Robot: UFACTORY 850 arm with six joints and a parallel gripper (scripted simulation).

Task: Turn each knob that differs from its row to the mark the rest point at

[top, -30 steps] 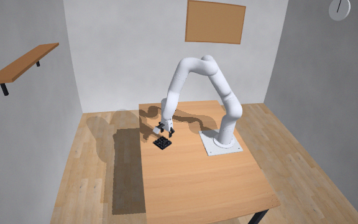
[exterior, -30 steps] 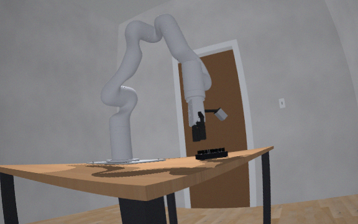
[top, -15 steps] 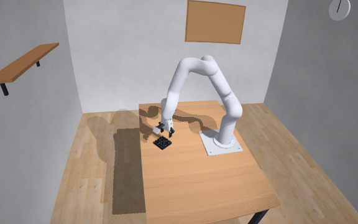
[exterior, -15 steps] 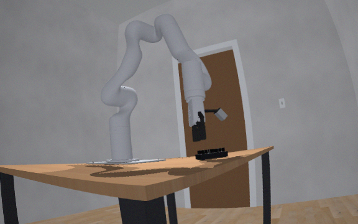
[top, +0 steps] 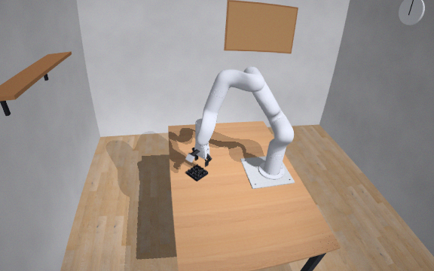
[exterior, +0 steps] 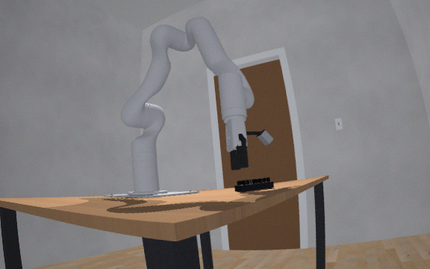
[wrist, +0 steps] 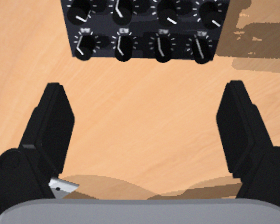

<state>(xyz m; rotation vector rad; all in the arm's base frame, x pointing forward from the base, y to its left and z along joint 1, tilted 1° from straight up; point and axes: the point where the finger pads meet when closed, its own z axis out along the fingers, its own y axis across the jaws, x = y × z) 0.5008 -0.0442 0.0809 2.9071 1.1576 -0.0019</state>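
Gripper (exterior: 239,161) hangs above table (exterior: 155,220), jaws fully spread, holding nothing; knob box (wrist: 147,3) sits below, just ahead of fingertips, not between them.

text: none legible | knob box (wrist: 145,10): printed names too blurred to read

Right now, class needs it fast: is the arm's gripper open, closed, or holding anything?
Gripper: open, fingers spread wide, holding nothing; it hangs above the table just short of the knob box, touching no knob.
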